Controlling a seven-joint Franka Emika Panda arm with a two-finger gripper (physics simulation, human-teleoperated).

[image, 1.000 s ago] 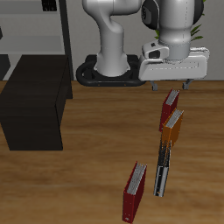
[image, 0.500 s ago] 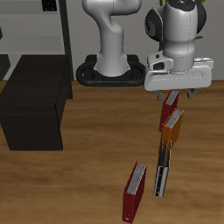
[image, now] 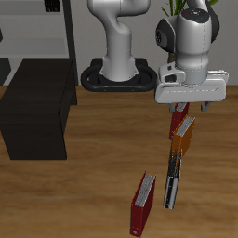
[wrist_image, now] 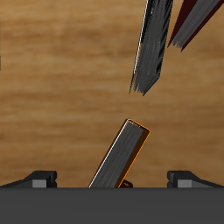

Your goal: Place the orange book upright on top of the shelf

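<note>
The orange book (image: 184, 138) stands on edge on the wooden table, between a dark red book (image: 178, 118) behind it and a black-and-grey book (image: 172, 182) in front of it. My gripper (image: 190, 107) hangs open just above the orange book and holds nothing. In the wrist view the orange book (wrist_image: 122, 156) lies between my two spread fingertips (wrist_image: 39, 179), not touched by either. The shelf (image: 37, 107) is the low black cabinet far across the table, and its flat top is bare.
A second dark red book (image: 141, 203) stands near the table's front edge. The black-and-grey book (wrist_image: 153, 44) and a dark red book (wrist_image: 194, 19) also show in the wrist view. A tall open-frame rack (image: 58, 28) stands behind the shelf. The robot's base (image: 116, 74) is at the back.
My gripper has come down and shifted a little sideways, closer over the orange book. The books and the shelf have not moved.
</note>
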